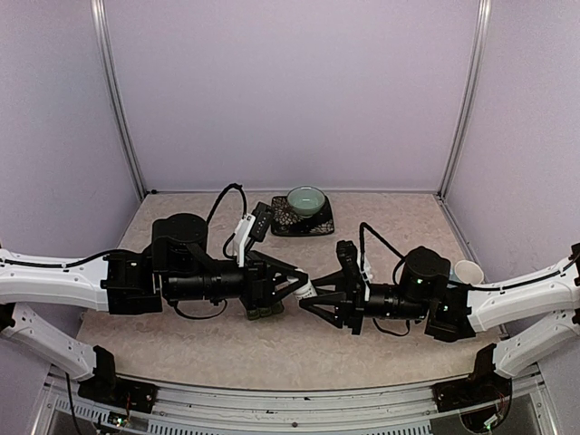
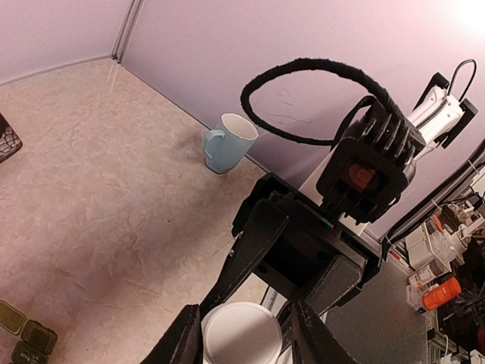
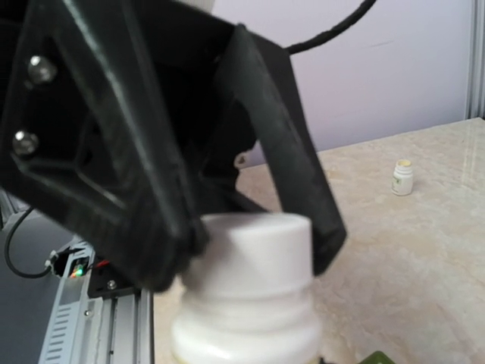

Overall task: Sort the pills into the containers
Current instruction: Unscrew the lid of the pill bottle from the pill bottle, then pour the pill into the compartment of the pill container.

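Observation:
A white pill bottle [image 1: 306,290] hangs in the air between my two grippers at the table's middle. My left gripper [image 1: 295,283] is closing on its cap end; in the left wrist view [image 2: 246,337] the round white end [image 2: 241,332] sits between my fingers. My right gripper [image 1: 317,297] is closed on the bottle's wider body. The right wrist view shows the blurred bottle [image 3: 250,296] with the left arm's black fingers [image 3: 299,197] on its cap. The dark green containers [image 1: 265,313] lie on the table under the left gripper, lids closed [image 2: 26,334].
A pale blue mug [image 1: 468,271] stands at the right edge [image 2: 227,142]. A teal bowl [image 1: 305,199] sits on a dark patterned mat [image 1: 319,225] at the back. A small white bottle [image 3: 402,177] stands far off on the table. The metal frame rail [image 1: 299,399] runs along the front.

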Available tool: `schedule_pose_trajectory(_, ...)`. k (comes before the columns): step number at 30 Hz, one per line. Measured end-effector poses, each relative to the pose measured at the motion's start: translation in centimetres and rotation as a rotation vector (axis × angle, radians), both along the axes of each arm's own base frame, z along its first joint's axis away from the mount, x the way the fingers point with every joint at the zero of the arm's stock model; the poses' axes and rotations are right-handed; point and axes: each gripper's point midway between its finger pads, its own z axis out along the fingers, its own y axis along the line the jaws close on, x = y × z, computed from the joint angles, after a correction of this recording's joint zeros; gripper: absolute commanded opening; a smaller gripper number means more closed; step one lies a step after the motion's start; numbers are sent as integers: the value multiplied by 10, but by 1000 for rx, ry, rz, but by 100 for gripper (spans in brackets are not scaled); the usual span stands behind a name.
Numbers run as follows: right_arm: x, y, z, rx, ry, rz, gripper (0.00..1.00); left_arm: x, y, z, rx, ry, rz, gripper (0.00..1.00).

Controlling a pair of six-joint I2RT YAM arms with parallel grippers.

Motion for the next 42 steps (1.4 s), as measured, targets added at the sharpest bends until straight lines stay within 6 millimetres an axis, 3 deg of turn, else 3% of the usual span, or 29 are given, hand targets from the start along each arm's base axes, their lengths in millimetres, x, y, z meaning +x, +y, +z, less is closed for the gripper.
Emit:
schedule_pose_trajectory(10, 0, 0, 0, 1, 5, 0, 26, 3, 1, 0, 3, -7, 17, 27)
schedule_pose_trajectory(32, -3, 2, -1, -6, 8, 19, 25, 5, 10, 1, 5, -15, 71, 28)
schedule_pose_trajectory(38, -6, 3, -8, -30, 20, 38, 25, 23, 29, 21, -48, -32, 187, 28)
schedule_pose_trajectory(42, -5, 5, -17, -50, 30, 42, 25, 27, 31, 22, -61, -26, 217, 28)
